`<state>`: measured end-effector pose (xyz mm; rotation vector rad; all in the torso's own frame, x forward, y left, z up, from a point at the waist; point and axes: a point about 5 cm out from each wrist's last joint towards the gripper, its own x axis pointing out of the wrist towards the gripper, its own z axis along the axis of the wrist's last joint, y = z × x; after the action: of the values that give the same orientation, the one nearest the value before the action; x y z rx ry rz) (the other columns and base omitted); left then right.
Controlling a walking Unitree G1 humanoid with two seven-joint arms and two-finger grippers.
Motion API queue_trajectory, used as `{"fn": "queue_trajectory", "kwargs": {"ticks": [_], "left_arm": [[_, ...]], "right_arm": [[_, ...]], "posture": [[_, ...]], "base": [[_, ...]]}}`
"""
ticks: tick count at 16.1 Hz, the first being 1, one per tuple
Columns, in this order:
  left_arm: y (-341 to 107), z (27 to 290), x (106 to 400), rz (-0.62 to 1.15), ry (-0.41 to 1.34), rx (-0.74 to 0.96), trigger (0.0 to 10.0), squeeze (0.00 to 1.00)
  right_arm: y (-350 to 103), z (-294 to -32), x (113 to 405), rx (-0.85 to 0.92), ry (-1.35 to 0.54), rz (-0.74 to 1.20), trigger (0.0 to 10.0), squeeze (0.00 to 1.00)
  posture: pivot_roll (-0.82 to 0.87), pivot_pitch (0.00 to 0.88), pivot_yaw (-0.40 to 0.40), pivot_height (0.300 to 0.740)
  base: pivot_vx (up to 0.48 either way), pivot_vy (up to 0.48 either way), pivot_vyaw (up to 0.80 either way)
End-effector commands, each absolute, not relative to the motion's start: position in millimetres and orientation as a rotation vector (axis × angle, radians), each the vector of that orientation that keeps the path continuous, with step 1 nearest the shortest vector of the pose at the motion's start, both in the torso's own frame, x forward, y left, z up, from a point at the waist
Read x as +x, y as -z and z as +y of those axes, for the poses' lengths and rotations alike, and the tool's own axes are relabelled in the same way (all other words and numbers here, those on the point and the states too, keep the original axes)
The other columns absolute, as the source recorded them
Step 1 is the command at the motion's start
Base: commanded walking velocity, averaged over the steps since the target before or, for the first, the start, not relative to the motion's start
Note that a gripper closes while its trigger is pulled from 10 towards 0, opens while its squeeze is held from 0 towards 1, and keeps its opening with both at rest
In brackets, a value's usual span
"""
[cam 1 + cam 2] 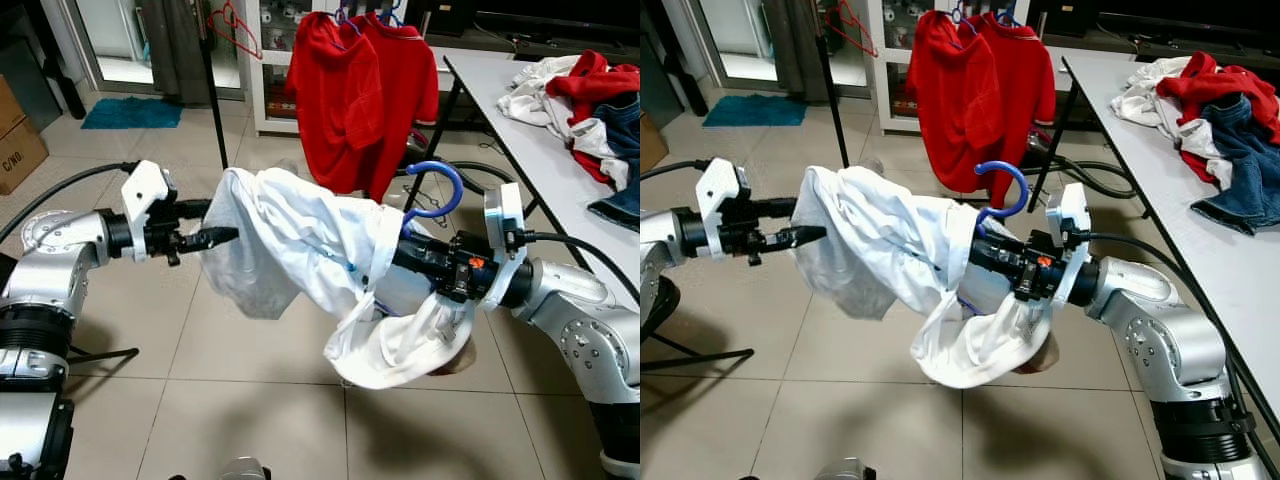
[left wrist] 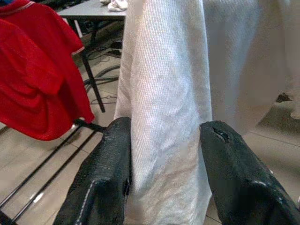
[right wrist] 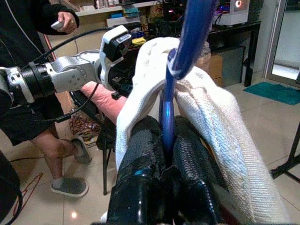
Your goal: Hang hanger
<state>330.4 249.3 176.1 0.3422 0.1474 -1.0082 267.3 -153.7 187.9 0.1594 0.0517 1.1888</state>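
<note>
A white shirt (image 1: 290,240) on a blue hanger hangs between my two grippers above the tiled floor. The hanger's blue hook (image 1: 440,185) sticks up out of the collar. My right gripper (image 3: 166,136) is shut on the hanger's blue stem just below the hook, with the collar bunched over its fingers (image 1: 425,258). My left gripper (image 1: 212,236) is at the shirt's far shoulder. In the left wrist view a fold of the white cloth (image 2: 164,140) sits between its two open black fingers (image 2: 110,178). The shirt's lower part hangs in a loose bundle under my right wrist.
Two red shirts (image 1: 360,90) hang on a rack straight ahead, with a red hanger (image 1: 235,25) on a pole to their left. A grey table (image 1: 500,110) with piled clothes (image 1: 590,100) runs along the right. A person (image 3: 28,117) stands behind my left arm.
</note>
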Motion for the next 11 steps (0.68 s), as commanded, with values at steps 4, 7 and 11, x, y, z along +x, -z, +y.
{"fn": "queue_trajectory", "kwargs": {"ticks": [4, 7, 11], "left_arm": [[-179, 248, 333, 0.127, 1.009, 0.351, 0.0, 0.00], [-183, 246, 340, 0.105, 0.957, 0.376, 0.0, 0.00], [-186, 248, 343, 0.069, 0.914, 0.377, 0.0, 0.00]], "right_arm": [[-203, -155, 269, 0.150, -1.215, -0.005, 10.0, 0.00], [-202, -155, 270, 0.152, -1.217, -0.007, 10.0, 0.00], [-202, -154, 271, 0.156, -1.209, -0.017, 10.0, 0.00]], "posture": [[0.05, 0.000, -0.025, 0.740], [0.05, 0.000, -0.027, 0.740], [0.05, 0.000, -0.025, 0.740]], "base": [[0.000, 0.000, 0.00], [0.000, 0.000, 0.00], [0.000, 0.000, 0.00]]}}
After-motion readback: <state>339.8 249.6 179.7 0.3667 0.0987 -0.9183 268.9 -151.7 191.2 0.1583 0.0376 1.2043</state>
